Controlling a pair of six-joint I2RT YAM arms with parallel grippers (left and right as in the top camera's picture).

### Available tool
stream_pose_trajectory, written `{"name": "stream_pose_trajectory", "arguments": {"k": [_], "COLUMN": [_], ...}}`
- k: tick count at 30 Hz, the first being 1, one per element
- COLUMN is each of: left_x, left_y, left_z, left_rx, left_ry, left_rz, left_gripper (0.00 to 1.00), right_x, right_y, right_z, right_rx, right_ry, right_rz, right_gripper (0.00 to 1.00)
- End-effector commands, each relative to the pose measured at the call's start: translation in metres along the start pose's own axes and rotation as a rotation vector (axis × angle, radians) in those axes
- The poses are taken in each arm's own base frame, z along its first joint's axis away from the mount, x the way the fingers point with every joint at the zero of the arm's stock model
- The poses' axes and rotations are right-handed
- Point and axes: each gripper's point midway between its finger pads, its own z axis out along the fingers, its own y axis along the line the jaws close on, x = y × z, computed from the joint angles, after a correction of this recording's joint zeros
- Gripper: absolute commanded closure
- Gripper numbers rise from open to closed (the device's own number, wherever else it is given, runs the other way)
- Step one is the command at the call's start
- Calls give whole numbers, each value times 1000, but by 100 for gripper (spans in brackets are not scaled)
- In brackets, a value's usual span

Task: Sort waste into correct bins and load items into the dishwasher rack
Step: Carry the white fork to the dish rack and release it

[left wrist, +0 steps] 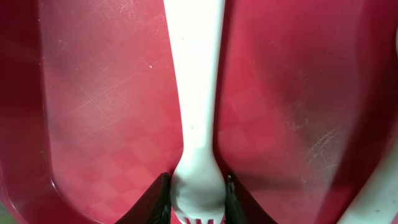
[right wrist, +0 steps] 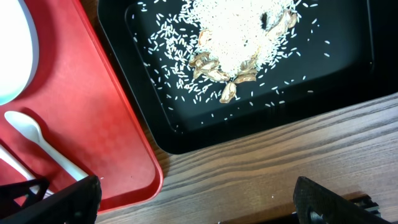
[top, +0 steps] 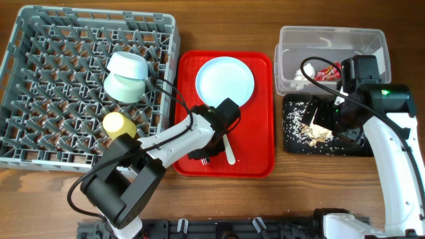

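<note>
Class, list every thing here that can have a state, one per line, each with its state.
left gripper, jaws closing on the fork
right gripper, jaws open, empty
fork, not yet gripped, on the red tray
spoon, loose on red tray
plate, flat on red tray, empty
bowl, tipped in the dishwasher rack
cup, in dishwasher rack
clear tub, holds wrapper and tissue
black tray, holds food scraps

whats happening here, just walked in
The left end effector is closing on a white fork lying on the red tray. The right end effector hangs open over the black tray of food scraps. Bowl and cup sit in the rack; plate and spoon are not yet loaded.
</note>
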Motion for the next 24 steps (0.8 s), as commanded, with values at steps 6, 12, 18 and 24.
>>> {"name": "stream_pose_trajectory", "arguments": {"k": [6, 12, 18, 24], "left_x": [-24, -45, -98, -128], "left_y": [10, 30, 107, 140], "left_z": [-32, -83, -153, -137], "left_rx": [49, 123, 126, 90], "left_ry": [-108, -231, -415, -399], "left_rz": [14, 210, 245, 117], "left_gripper": [78, 81, 85, 93], "right_x": [-4, -3, -3, -4], "right_y": [2, 1, 1, 2], "right_z": [-10, -10, -10, -10], "right_rx": [-17, -15, -15, -17], "right_ry": [-31, -28, -28, -32], "right_rz": [-8, -8, -7, -7], "right_gripper": [0, 0, 0, 0]}}
